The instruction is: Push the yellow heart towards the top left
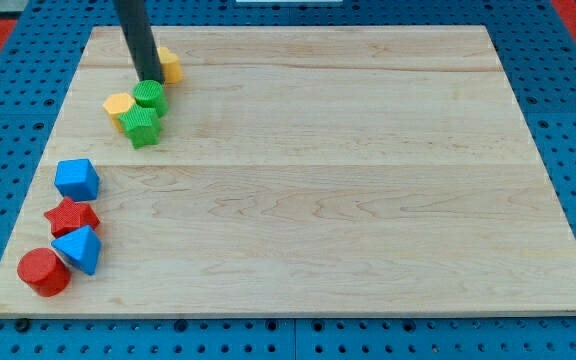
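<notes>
My tip sits near the board's top left. A yellow block, partly hidden by the rod, lies just to the tip's right, touching or nearly touching it; its shape is hard to tell. Another yellow block, roughly heart or hexagon shaped, lies below and left of the tip. A green cylinder sits right below the tip, and a green star-like block sits below that, touching the yellow block beside it.
At the view's left edge lie a blue cube-like block, a red star, a blue triangular block and a red cylinder. The wooden board rests on a blue pegboard.
</notes>
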You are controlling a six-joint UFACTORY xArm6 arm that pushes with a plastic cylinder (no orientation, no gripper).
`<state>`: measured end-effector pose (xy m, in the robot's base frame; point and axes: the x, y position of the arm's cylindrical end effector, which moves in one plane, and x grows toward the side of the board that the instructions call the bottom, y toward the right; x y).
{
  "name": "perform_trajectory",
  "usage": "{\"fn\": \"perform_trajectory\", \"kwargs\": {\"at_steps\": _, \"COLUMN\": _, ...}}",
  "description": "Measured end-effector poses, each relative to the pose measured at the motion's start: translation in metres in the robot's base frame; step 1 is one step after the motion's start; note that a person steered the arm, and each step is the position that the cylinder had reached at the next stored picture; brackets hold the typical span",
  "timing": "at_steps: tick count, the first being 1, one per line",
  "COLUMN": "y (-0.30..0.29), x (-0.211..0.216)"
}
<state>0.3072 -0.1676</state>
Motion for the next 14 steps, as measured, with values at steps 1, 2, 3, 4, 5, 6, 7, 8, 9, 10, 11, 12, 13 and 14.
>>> {"fn": "perform_trajectory", "kwargs": {"at_steps": 1, "y": 0.028, "x": -0.001}}
{"fn": "perform_trajectory", "kwargs": {"at_steps": 2, "y": 0.043, "x": -0.015}}
{"fn": "perform_trajectory", "kwargs": {"at_steps": 3, "y": 0.037, "x": -0.031}}
{"fn": "perform_trajectory", "kwargs": {"at_steps": 4, "y": 0.012, "x": -0.043}}
{"fn": "perform_trajectory", "kwargs": {"at_steps": 5, "y": 0.000, "x": -0.048}}
{"fn": "perform_trajectory", "kwargs": {"at_steps": 6, "y": -0.001, "x": -0.031}}
{"fn": "perform_trajectory", "kwargs": {"at_steps": 7, "y": -0.006, "x": -0.015}}
{"fn": "perform_trajectory", "kwargs": {"at_steps": 8, "y": -0.016, "x": -0.024}}
{"fn": "perform_trajectory", "kwargs": {"at_steps": 9, "y": -0.022, "x": -0.045}}
{"fn": "perform_trajectory", "kwargs": {"at_steps": 10, "y": -0.030, "x": -0.052}}
{"fn": "perform_trajectory", "kwargs": {"at_steps": 11, "y": -0.036, "x": -0.057}}
{"fn": "perform_trajectory", "kwargs": {"at_steps": 12, "y": -0.037, "x": -0.058}}
{"fn": "perform_trajectory", "kwargs": {"at_steps": 13, "y": -0.036, "x": -0.057}}
{"fn": "perform_trajectory", "kwargs": {"at_steps": 14, "y": -0.003, "x": -0.047}}
